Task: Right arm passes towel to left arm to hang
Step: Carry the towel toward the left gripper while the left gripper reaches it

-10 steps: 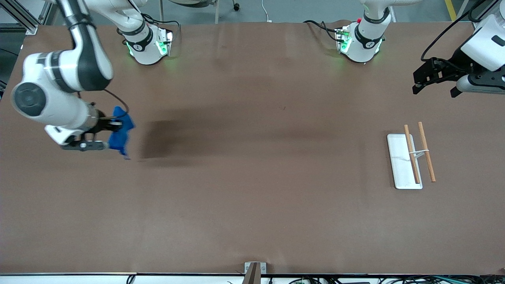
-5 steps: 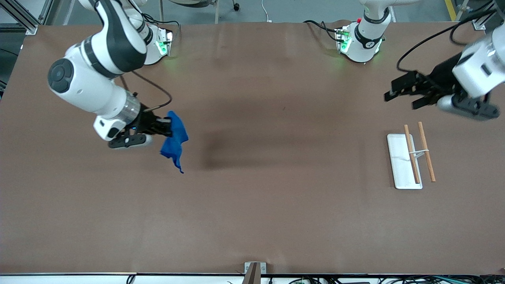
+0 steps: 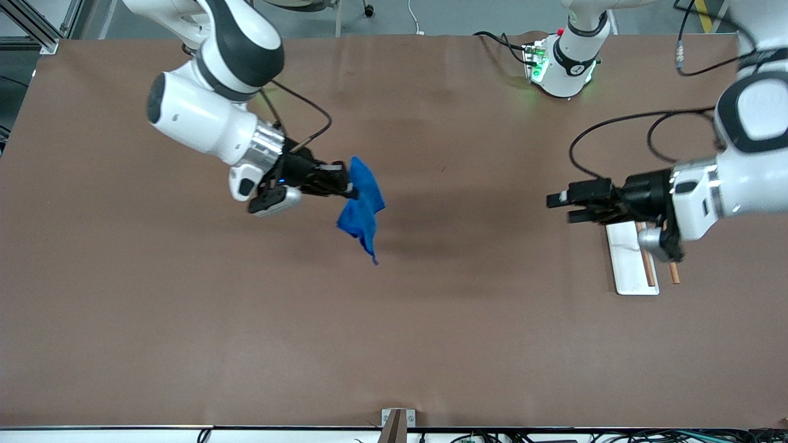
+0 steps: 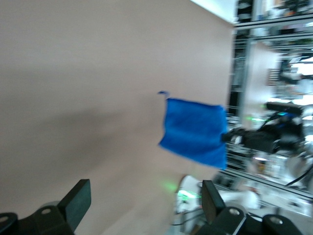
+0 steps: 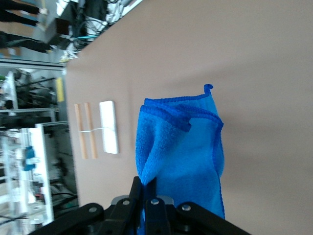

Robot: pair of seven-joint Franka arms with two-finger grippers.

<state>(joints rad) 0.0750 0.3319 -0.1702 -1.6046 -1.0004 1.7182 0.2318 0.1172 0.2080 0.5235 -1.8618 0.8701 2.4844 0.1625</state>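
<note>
I see the right gripper (image 3: 346,184) up over the middle of the table (image 3: 184,320), its fingers (image 5: 148,195) pinched tight on one edge of the towel (image 3: 362,206). The towel hangs free below the fingers, folded on itself, not touching the table, and its small loop (image 5: 209,88) sticks out at the corner farthest from the fingers. In my right wrist view the cloth bunches right at the fingertips and spreads out away from them.

The left gripper (image 3: 563,206) is up in the air toward the left arm's end of the table, pointing at the towel and well apart from it. Its fingers (image 4: 78,200) are spread wide with nothing between them; my left wrist view shows the towel framed in the gap, far ahead.

Under the left wrist sits a white rack base (image 3: 628,261) with two wooden bars (image 3: 647,267), partly hidden by the arm.
</note>
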